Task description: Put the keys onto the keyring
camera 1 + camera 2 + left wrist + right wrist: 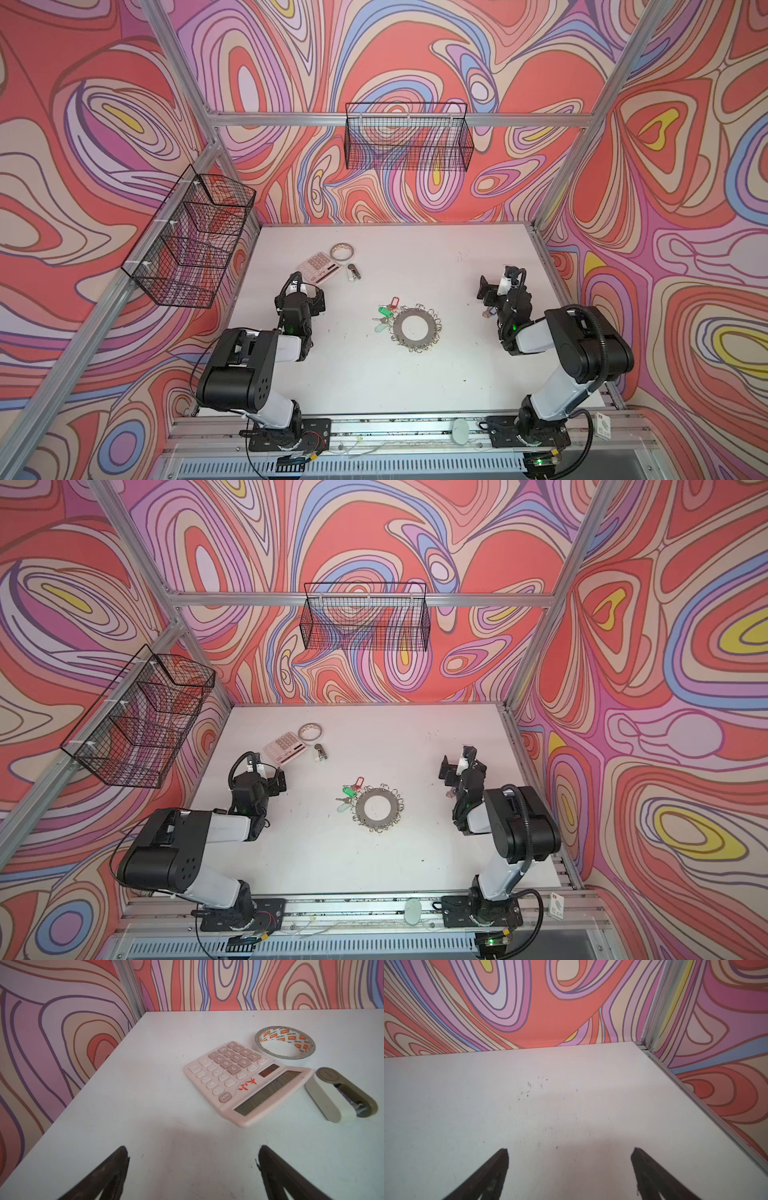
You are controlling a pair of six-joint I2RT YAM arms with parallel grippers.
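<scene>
The keyring (411, 328) (376, 808), a flat grey disc fringed with wire loops, lies mid-table in both top views. Three keys touch its left rim: red tag (393, 300), green tag (384, 309), pale mint tag (381, 327). I cannot tell whether they are hooked on. A blue-tagged key (490, 311) lies beside the right arm, partly hidden. My left gripper (309, 293) (193, 1147) is open over bare table, left of the keyring. My right gripper (494, 286) (570, 1148) is open and empty at the right. Neither wrist view shows keys or keyring.
A pink calculator (239, 1080), a tape roll (284, 1043) and a small stapler (340, 1095) lie ahead of the left gripper at the back left. Black wire baskets hang on the back wall (409, 137) and left wall (191, 237). Walls close three sides.
</scene>
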